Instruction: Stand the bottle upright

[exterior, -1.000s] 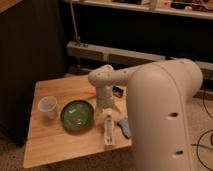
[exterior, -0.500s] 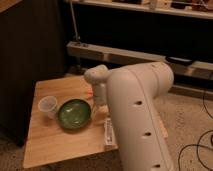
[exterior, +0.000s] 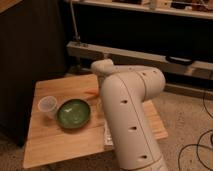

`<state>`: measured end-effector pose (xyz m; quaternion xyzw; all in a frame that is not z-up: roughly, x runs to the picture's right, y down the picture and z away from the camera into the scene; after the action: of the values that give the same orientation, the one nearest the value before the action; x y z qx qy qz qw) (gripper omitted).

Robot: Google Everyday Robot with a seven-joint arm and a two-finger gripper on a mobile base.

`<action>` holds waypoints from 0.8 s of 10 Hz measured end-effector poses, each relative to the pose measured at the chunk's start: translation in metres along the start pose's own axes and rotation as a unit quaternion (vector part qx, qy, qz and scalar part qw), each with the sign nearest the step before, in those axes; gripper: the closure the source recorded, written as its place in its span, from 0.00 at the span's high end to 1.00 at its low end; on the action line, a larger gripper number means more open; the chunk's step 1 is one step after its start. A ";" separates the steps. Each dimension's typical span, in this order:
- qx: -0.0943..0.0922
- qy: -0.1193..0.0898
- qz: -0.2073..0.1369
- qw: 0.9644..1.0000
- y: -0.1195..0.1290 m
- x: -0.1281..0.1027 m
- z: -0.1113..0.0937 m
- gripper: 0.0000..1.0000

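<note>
Bottle [exterior: 107,134] lies flat, long axis toward the tabletop's [exterior: 60,145] near edge; the arm [exterior: 131,115] hides the gripper, whose state I cannot tell.

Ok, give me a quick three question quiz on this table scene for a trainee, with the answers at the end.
1. True or false: the green bowl sits on the wooden table right beside the translucent cup.
2. Where is the tool? A) clamped on the cup. B) out of sight, hidden by the white arm. C) resting inside the bowl.
3. Only a strip of the bottle shows, lying at the arm's edge. Which item sits between it and the cup?

Key: 1 true. 2 B. 3 the green bowl.
</note>
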<state>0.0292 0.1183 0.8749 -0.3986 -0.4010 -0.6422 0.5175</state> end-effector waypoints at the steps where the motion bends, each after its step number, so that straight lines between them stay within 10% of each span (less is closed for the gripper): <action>1: 0.020 -0.006 -0.004 1.000 0.003 -0.004 0.000 0.80; 4: 0.048 -0.010 -0.018 0.999 0.002 -0.022 0.003 0.80; 8: 0.037 0.003 -0.031 0.999 -0.014 -0.031 0.015 0.80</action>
<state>0.0217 0.1447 0.8506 -0.3653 -0.4349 -0.6437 0.5129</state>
